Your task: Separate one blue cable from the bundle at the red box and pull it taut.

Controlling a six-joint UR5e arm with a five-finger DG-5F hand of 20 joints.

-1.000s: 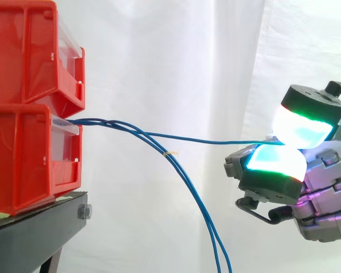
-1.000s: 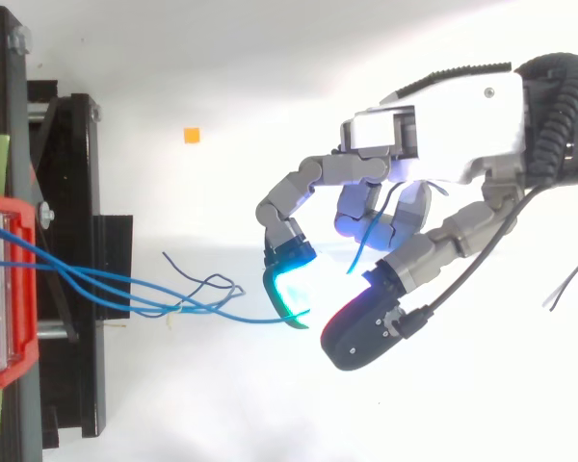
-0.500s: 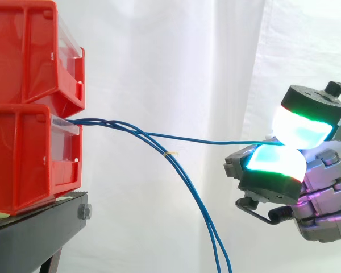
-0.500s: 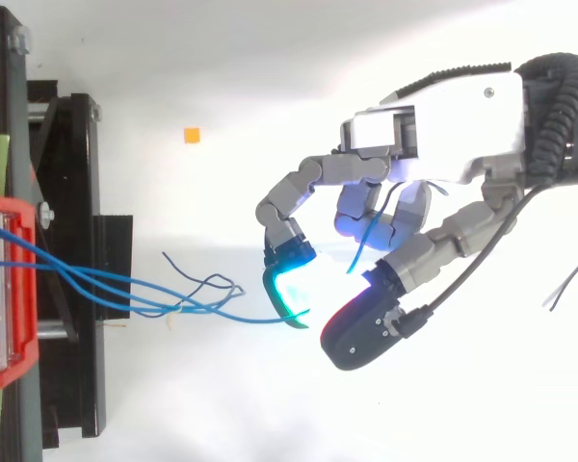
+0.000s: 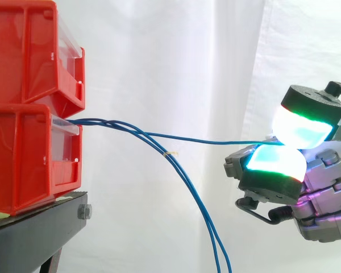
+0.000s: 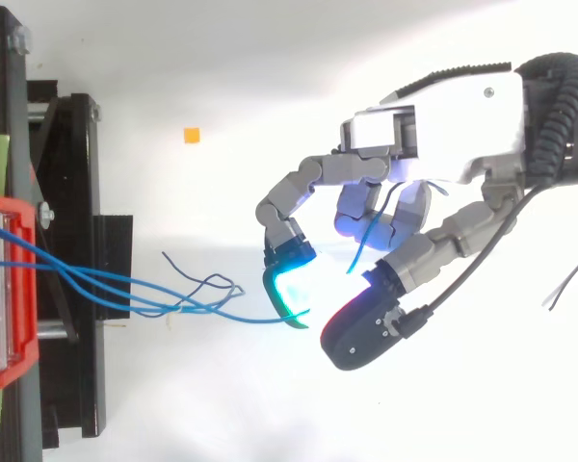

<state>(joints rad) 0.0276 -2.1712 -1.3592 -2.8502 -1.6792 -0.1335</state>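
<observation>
hand: pinching one blue cable between two glowing pads.
blue cable: stretching nearly level from the lower red box to the pads.
bundle: drooping below it.

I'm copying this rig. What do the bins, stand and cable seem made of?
Bins: glossy red moulded plastic, judging by sheen; clear front lips. Stand: matt black, probably metal; a bolt shows. Cable: thin, smooth blue sheath, likely plastic over wire; it bends freely.
</observation>
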